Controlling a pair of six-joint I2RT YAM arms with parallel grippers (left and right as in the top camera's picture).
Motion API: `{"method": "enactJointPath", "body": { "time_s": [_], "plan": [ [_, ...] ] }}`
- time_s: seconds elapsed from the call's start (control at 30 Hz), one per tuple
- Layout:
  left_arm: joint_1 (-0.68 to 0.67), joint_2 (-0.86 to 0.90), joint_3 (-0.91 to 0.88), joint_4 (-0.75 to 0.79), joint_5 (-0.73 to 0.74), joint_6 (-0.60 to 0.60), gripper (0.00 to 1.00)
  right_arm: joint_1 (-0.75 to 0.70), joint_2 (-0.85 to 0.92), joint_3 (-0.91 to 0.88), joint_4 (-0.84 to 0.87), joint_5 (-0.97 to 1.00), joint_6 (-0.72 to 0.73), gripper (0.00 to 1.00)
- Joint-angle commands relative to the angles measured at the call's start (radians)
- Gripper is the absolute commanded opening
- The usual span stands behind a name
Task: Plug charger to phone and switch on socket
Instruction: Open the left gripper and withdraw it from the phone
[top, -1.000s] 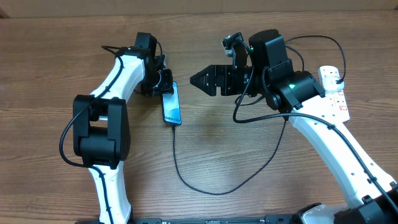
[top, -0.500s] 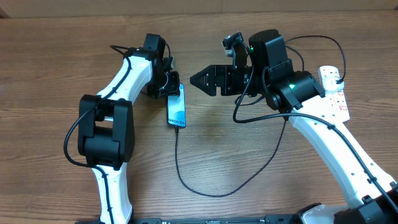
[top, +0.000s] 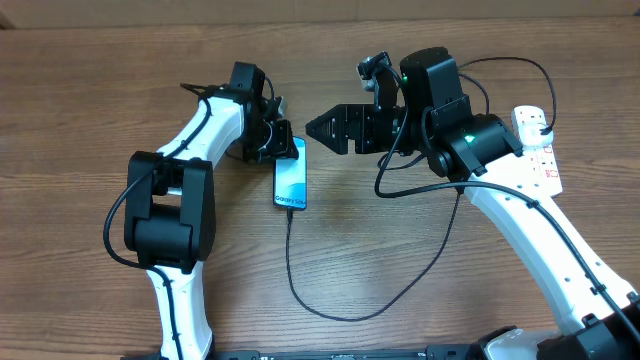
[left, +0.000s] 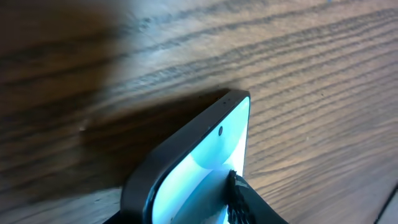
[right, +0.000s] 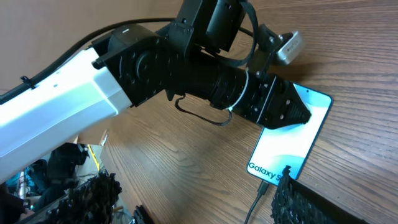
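1. While it lies flat on the desk left of centre, the phone (top: 291, 175) shows us a bright blue-teal screen with black "Galaxy" text at its near end.
2. We see the charger (top: 300, 290), a thin black cable, plugged into that near end and looping right.
3. White with red markings, the socket (top: 540, 150) lies far right.
4. Left claw (top: 286, 150), fingers part open, presses on the phone's far end.
5. Right claw (top: 314, 127) hovers beside it, spread wide.
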Motion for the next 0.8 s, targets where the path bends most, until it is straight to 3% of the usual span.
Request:
{"method": "enactJointPath", "body": {
  "time_s": [0.0, 0.6, 0.77],
  "plan": [
    [-0.007, -0.001, -0.037, 0.002, -0.004, -0.006, 0.35, -0.001, -0.012, 0.010, 0.003, 0.010, -0.004, 0.83],
    [-0.007, -0.001, -0.040, 0.010, -0.026, -0.006, 0.53, -0.001, -0.012, 0.010, 0.003, 0.010, -0.004, 0.83],
    [-0.007, -0.001, -0.040, 0.011, -0.032, -0.006, 0.66, -0.001, -0.012, 0.010, 0.003, 0.010, -0.004, 0.83]
  ]
}}
